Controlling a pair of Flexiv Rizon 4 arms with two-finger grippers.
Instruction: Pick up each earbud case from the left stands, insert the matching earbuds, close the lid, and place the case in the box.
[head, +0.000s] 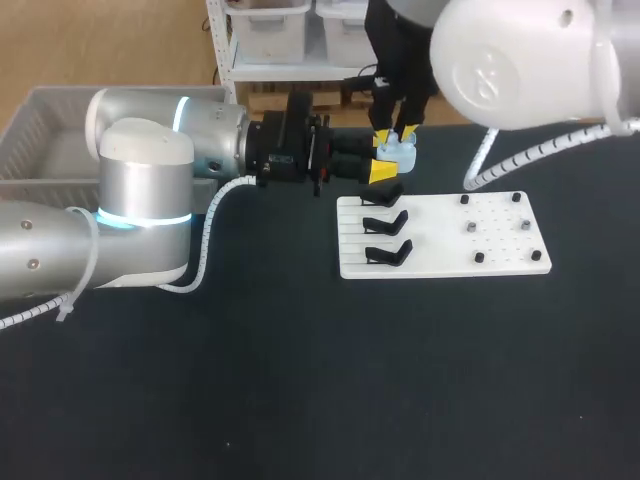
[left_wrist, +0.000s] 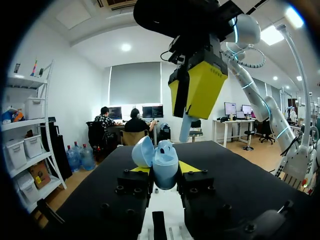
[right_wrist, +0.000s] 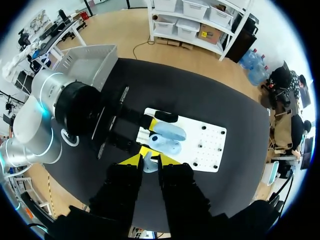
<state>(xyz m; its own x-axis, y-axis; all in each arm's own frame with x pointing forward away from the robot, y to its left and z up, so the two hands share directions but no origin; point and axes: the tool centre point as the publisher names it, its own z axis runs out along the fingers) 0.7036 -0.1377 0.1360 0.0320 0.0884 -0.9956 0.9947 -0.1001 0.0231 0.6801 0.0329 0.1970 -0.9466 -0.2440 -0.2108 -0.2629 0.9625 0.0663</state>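
so partway in: left gripper (left_wrist: 165, 170) pinches the open pale-blue plastic earbud case (left_wrist: 164, 159) just beyond the white stand board (head: 440, 238), right gripper (right_wrist: 150, 161) pinches a pale earbud (left_wrist: 184, 129) right above it, lid (left_wrist: 142, 151) closing and grey plastic box (head: 20, 130) drop not done yet.

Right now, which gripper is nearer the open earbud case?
Left. The left gripper has its fingers clamped on the earbud case from both sides; the right gripper hangs just above it, holding an earbud.

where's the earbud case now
Head view: the earbud case is gripped in the left pincer, beyond the far-left corner of the white board, under the right pincer and its earbud.
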